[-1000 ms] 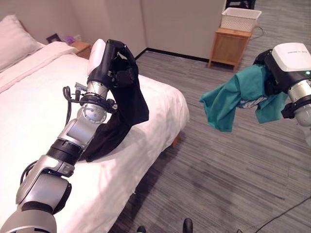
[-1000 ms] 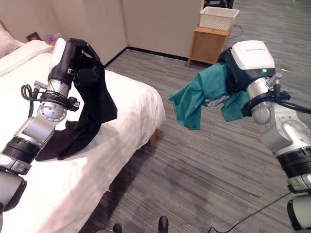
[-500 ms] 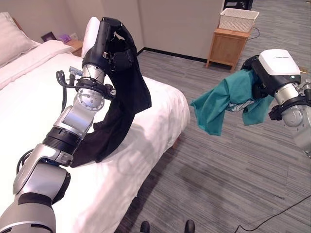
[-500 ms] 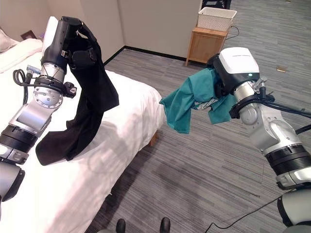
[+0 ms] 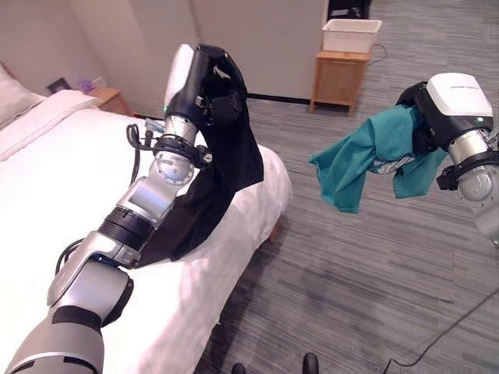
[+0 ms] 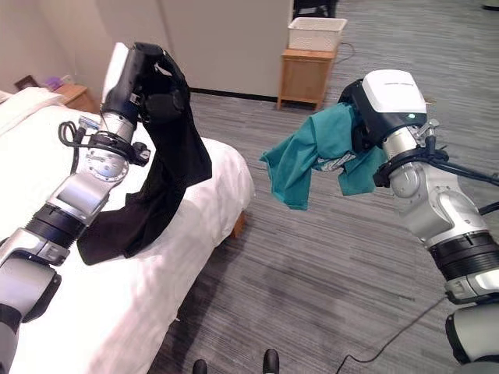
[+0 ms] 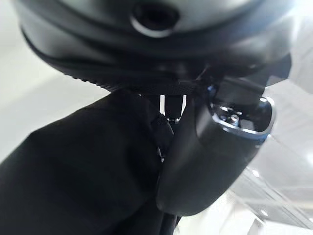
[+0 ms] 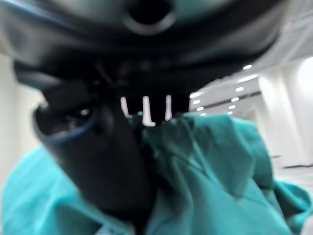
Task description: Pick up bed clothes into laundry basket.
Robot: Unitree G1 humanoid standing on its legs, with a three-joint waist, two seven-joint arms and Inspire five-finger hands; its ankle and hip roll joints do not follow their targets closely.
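Note:
My left hand (image 5: 209, 87) is raised high over the bed's foot end, its fingers curled round a black garment (image 5: 222, 175) that hangs down onto the white bed (image 5: 70, 195). The left wrist view shows the thumb (image 7: 210, 161) pressed against the dark cloth (image 7: 73, 171). My right hand (image 6: 366, 125) is held up over the floor to the right, shut on a teal garment (image 6: 308, 156) that dangles in the air; the teal cloth (image 8: 210, 181) bunches beside the thumb (image 8: 98, 161). A white laundry basket (image 5: 351, 35) stands on a wooden side table (image 5: 340, 79) at the far wall.
Grey striped carpet (image 5: 351, 280) spreads between the bed and the side table. A pillow (image 5: 12, 97) lies at the bed's head, and a small wooden nightstand (image 5: 105, 97) stands beyond it by the wall.
The camera has swung right, toward the side table. My left hand has carried the black garment further right, over the bed's corner. The right hand still holds the teal garment aloft.

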